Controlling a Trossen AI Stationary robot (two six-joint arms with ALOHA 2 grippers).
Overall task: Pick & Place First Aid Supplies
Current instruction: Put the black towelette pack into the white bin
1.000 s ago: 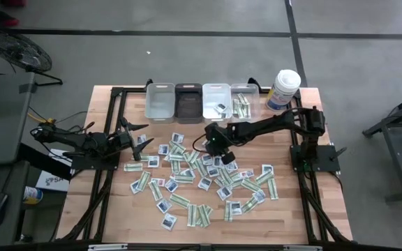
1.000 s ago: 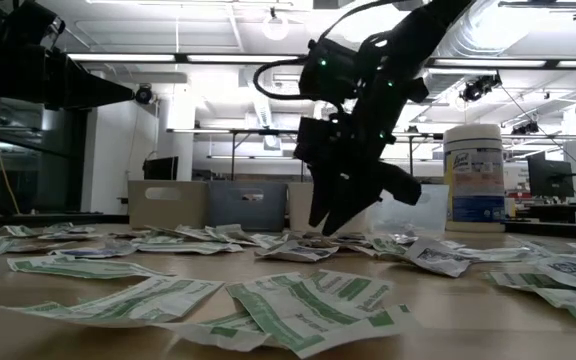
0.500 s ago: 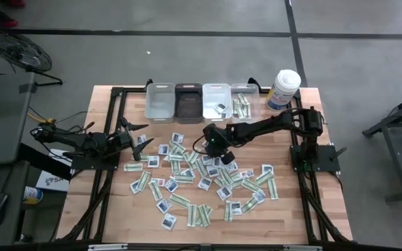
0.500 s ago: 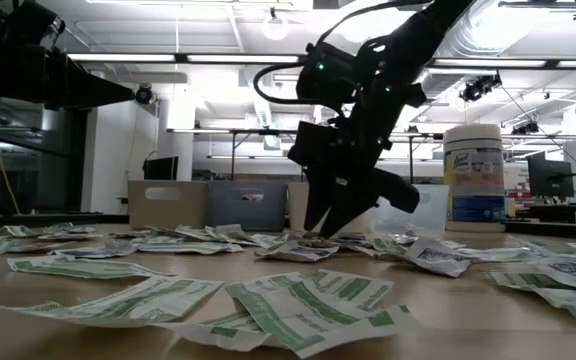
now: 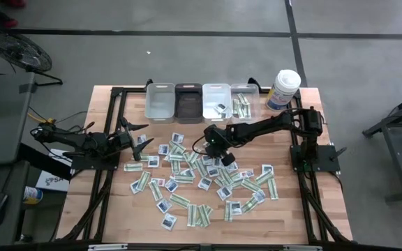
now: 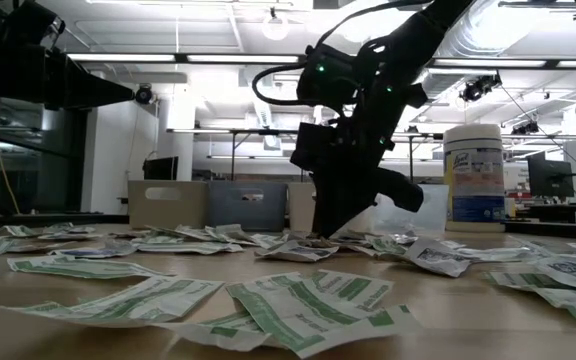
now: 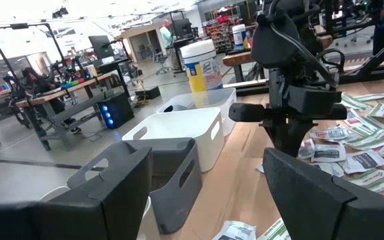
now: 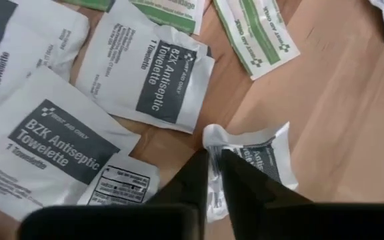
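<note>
The right gripper [image 5: 223, 157] is reaching down to the wooden surface [image 5: 292, 209] near the middle of the scattered first aid supplies [image 5: 202, 178], just in front of the row of bins. In the right wrist view its two dark fingers [image 8: 235, 180] are pressing together on the crumpled edge of a white antiseptic towelette packet [image 8: 259, 157], which is puckering up between them while the rest of it is lying on the wood. Beside that packet, other BZK antiseptic towelette packets [image 8: 149, 67] are lying flat, with a green-and-white bandage strip [image 8: 255, 37] a little farther off. From the low view the right gripper [image 6: 333, 225] is standing nearly upright with its tips down among the packets.

The left gripper [image 5: 143, 137] is hovering over the left part of the surface, near the edge of the pile, with its fingers [image 7: 312, 193] spread wide and nothing between them.

The supplies are spreading across the centre and front of the surface in a loose layer of narrow green-and-white strips and squarish white packets with dark-blue marks, many overlapping. At the far edge four small bins are standing in a row: a clear bin [image 5: 160, 101], a dark grey bin [image 5: 188, 101], a white bin [image 5: 216, 100] holding at least one squarish packet, and another clear bin [image 5: 243, 101] holding green-and-white strips. A tall white canister of wipes [image 5: 283, 89] is standing just to the right of the last bin.
</note>
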